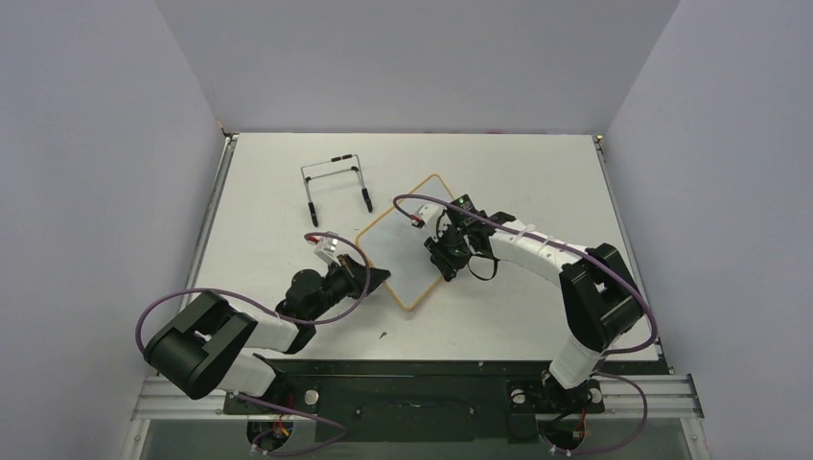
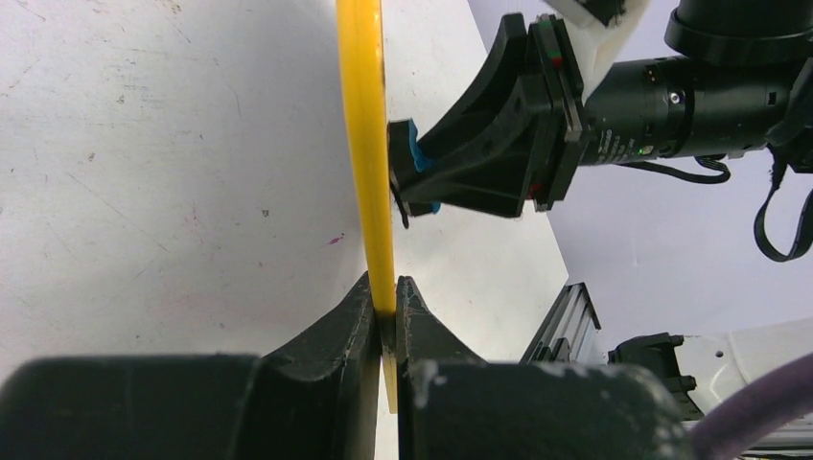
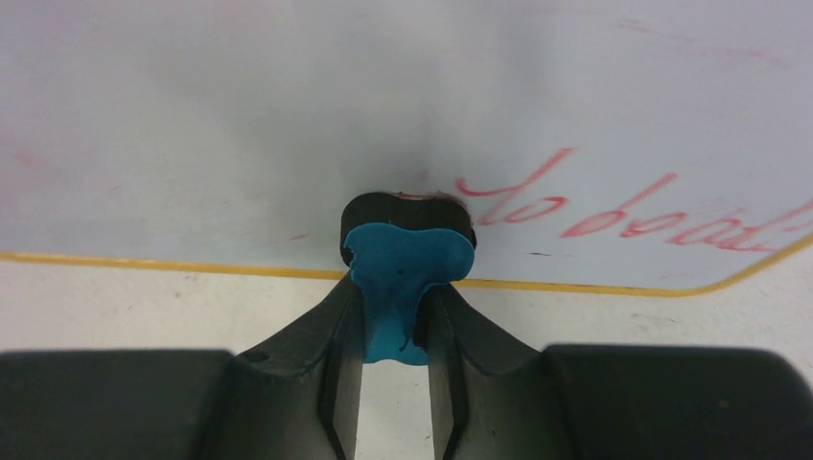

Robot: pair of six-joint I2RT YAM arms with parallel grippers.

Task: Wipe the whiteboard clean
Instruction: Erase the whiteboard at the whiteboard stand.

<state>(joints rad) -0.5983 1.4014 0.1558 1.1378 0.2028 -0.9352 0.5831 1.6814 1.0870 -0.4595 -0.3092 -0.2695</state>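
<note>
Smooth glossy whiteboard (image 3: 288,96), soft matt blue eraser (image 3: 407,264), black wire stand (image 1: 367,199)

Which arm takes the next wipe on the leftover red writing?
Right. The right gripper holds the blue eraser against the whiteboard, beside the red writing. The left gripper is clamped on the board's edge, steadying it.

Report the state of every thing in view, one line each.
Small white tan-framed whiteboard: edge clamped, red writing partly left.
Blue bone-shaped eraser: gripped, pressed on the board.
Left gripper: shut on the whiteboard's edge.
Right gripper: shut on the eraser.
Black wire easel stand: holding nothing, apart from the board.
</note>
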